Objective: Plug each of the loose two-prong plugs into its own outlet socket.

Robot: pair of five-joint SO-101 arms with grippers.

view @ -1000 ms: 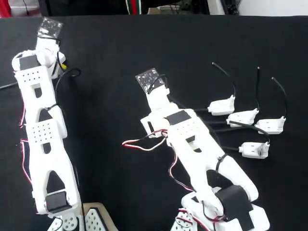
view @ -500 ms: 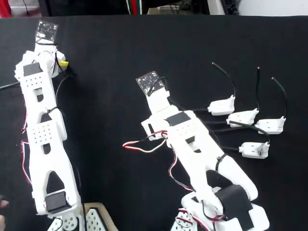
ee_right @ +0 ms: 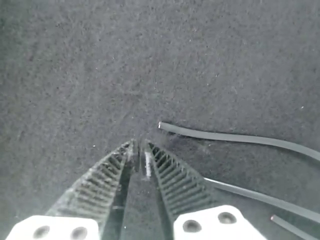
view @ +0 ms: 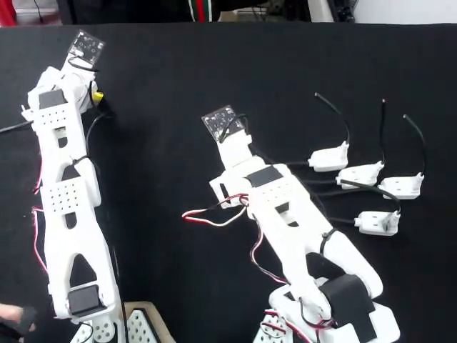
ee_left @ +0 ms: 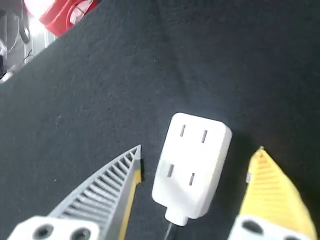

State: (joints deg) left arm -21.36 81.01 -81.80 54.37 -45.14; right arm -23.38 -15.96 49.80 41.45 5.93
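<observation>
A white outlet block (ee_left: 192, 167) with two pairs of slots lies flat on the black cloth, its cord leading off toward the wrist. My left gripper (ee_left: 199, 150) is open and straddles it, with the grey finger (ee_left: 107, 185) on one side and the yellow finger (ee_left: 267, 190) on the other. In the high view that arm (view: 61, 179) stretches to the far left corner, and its yellow finger (view: 95, 93) peeks out. Several white outlet blocks (view: 360, 174) with black-corded plugs in them lie at the right. My right gripper (ee_right: 140, 146) is shut on nothing, low over the cloth near a cord end (ee_right: 161, 125).
The right arm (view: 285, 214) spans the middle of the table, with red and white wires (view: 214, 213) looping beside it. A wooden board (view: 146, 321) sits at the near edge. Red objects (ee_left: 62, 12) stand past the table's far edge.
The left arm's wrist has swung a little to the right at the far left corner. The right arm and the plugs have kept still.
</observation>
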